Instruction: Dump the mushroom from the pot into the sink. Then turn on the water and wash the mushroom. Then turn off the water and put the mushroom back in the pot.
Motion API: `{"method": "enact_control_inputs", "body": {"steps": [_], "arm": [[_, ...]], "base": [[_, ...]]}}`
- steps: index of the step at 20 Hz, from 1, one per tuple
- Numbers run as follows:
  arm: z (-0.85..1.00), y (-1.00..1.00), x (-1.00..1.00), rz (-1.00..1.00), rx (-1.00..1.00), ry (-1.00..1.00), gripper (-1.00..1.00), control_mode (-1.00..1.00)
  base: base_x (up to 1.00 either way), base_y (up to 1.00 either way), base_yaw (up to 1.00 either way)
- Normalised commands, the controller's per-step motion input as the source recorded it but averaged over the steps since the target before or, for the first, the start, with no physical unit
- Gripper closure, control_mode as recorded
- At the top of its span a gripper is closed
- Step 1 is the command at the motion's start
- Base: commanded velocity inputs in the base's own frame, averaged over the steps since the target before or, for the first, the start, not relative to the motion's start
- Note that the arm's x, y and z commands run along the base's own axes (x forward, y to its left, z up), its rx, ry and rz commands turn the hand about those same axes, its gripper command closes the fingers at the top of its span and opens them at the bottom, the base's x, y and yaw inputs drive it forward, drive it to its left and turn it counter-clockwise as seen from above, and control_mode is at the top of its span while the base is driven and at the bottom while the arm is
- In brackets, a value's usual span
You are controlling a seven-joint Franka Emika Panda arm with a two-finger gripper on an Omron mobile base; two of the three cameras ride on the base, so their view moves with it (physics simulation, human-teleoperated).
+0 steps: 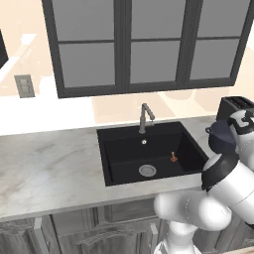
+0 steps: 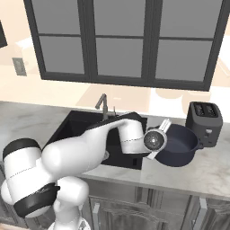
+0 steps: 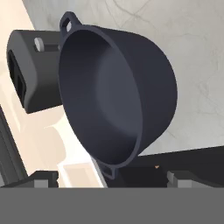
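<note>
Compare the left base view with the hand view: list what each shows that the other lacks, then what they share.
Left base view alone: the whole sink with its round drain, the faucet, the wall outlet and the dark-framed window.

Hand view alone: the pot's empty inside, and the open gripper with one fingertip to each side of the pot's near handle.

Both: the pot on the counter right of the sink, the toaster beyond it, the marble counter, and the mushroom lying in the basin, a mere orange speck in the hand view.
</note>
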Motion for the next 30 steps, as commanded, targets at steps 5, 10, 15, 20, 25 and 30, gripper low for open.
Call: {"method": "enact_control_inputs", "body": {"steps": [5, 10, 15, 20, 25, 30], "arm": [[0.52, 0.15, -0.17, 0.08, -0.02, -0.01, -1.0, -1.0], [0.55, 0.17, -0.16, 0.05, -0.03, -0.05, -1.0, -1.0], [0.31, 0.1, -0.12, 0.04, 0.0, 0.06, -1.0, -1.0], [0.19, 0.1, -0.2, 0.01, -0.01, 0.01, -1.0, -1.0], [0.24, 0.02, -0.43, 0.0, 0.03, -0.1, -1.0, -1.0], [0.19, 0.15, -0.47, 0.0, 0.07, -0.12, -1.0, -1.0]], "base": [[0.0, 0.0, 0.0], [0.0, 0.0, 0.0], [0.0, 0.0, 0.0], [0.0, 0.0, 0.0], [0.0, 0.0, 0.0], [0.0, 0.0, 0.0]]}}
